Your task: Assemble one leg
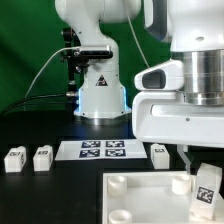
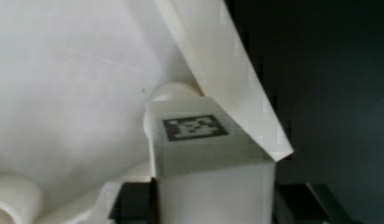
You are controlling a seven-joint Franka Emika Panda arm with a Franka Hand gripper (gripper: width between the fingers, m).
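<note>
Exterior view: leg [image 1: 207, 186] upright, long axis vertical.

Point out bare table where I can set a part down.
Free: the black table bordered by the three loose legs, the marker board and the slab. Crowded: the slab's corner on the exterior view's right, where the gripper holds a leg.

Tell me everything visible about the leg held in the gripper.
The leg is a small white, plastic-looking block with a black-and-white square tag on one face. It stands roughly upright, clamped in the gripper, over a corner of the white slab at the exterior view's right. Whether it touches the slab is unclear.
</note>
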